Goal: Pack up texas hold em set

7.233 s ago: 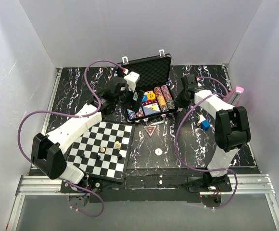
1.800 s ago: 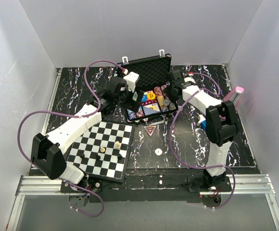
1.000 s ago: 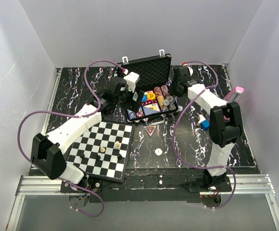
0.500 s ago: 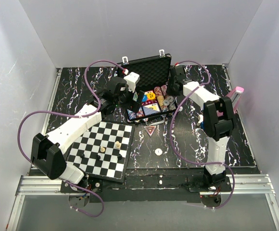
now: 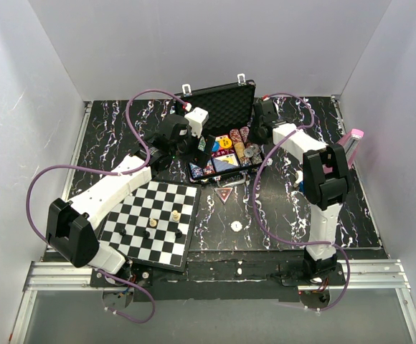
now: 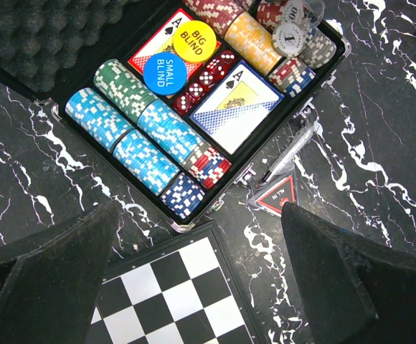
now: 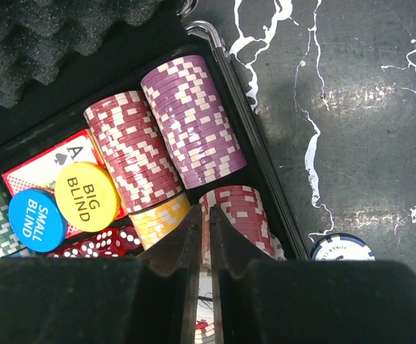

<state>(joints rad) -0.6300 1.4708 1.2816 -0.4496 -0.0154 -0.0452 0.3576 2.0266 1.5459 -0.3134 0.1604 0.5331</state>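
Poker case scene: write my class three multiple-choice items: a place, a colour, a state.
1. Where is the chessboard relative to the case? A. nearer the front, to its left B. inside it C. behind it
2. What colour is the BIG BLIND button? A. blue B. yellow C. green
3. How is the case's lid? A. latched shut B. lying on the chessboard C. raised open
Answers: A, the top view shows the board below-left of the case; B, its face is yellow beside the blue SMALL BLIND button; C, it stands up, its inside showing.
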